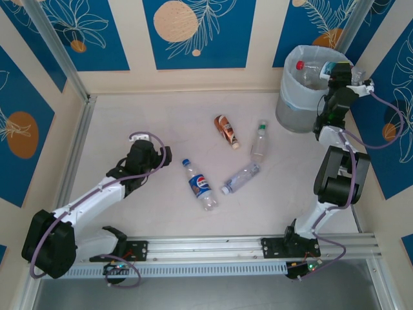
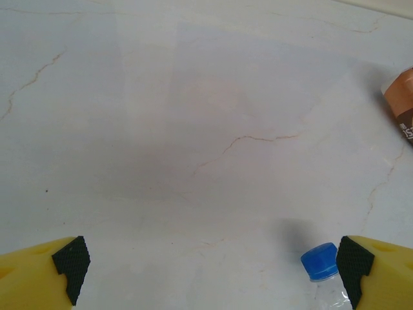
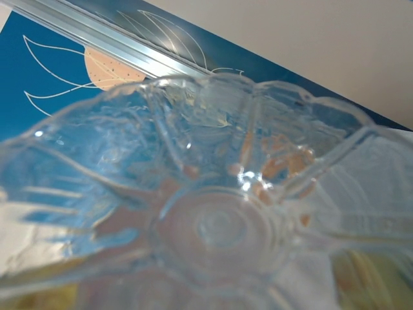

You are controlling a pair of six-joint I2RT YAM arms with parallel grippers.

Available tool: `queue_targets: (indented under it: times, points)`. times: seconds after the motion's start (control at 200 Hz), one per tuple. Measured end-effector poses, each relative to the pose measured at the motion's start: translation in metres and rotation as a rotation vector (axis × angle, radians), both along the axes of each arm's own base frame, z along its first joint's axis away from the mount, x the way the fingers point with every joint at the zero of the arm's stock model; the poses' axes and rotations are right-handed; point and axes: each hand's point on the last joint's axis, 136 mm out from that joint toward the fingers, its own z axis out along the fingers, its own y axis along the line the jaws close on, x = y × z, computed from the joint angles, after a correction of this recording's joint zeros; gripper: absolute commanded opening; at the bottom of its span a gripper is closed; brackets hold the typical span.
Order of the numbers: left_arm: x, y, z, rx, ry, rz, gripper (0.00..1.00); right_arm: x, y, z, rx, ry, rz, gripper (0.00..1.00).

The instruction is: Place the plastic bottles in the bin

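Clear bottle [image 3: 219, 223] close, blue wall panel [image 3: 39, 77] behind

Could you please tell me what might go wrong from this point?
1. The right claw grips a clear bottle above the bin, close to its rim. Released there, the bottle might strike the rim and fall outside.
2. The open left claw has the blue cap of the Pepsi bottle well below it and off to one side, not centred. Going down and closing like this could push the bottle away instead of gripping it.

Grey bin [image 1: 293, 111], clear bottle [image 3: 219, 219], blue-labelled Pepsi bottle [image 1: 201, 186], brown-labelled bottle [image 1: 226, 131]
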Motion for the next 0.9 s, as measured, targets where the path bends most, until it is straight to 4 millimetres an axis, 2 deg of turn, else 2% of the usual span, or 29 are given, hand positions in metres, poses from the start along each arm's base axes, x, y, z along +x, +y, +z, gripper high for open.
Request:
queue_targets:
  times: [0.29,0.49,0.635,0.765,0.9]
  points:
    - [0.0,0.0,-0.001,0.001,0.003,0.0,0.99,0.013,0.012,0.003,-0.035,0.0,0.005,0.41]
    - [0.001,-0.001,-0.008,0.007,0.022,-0.001,0.99,0.019,0.041,0.007,-0.098,-0.007,-0.022,0.4]
    - [0.002,-0.001,-0.009,0.01,0.027,0.0,0.99,0.02,0.06,0.016,-0.155,-0.023,-0.031,0.4]
    - [0.002,-0.001,-0.008,0.011,0.025,-0.002,0.99,0.017,0.064,0.02,-0.199,-0.019,-0.056,0.4]
    - [0.003,-0.002,-0.006,0.009,0.021,-0.002,0.99,0.008,0.072,0.033,-0.275,-0.008,-0.095,0.4]
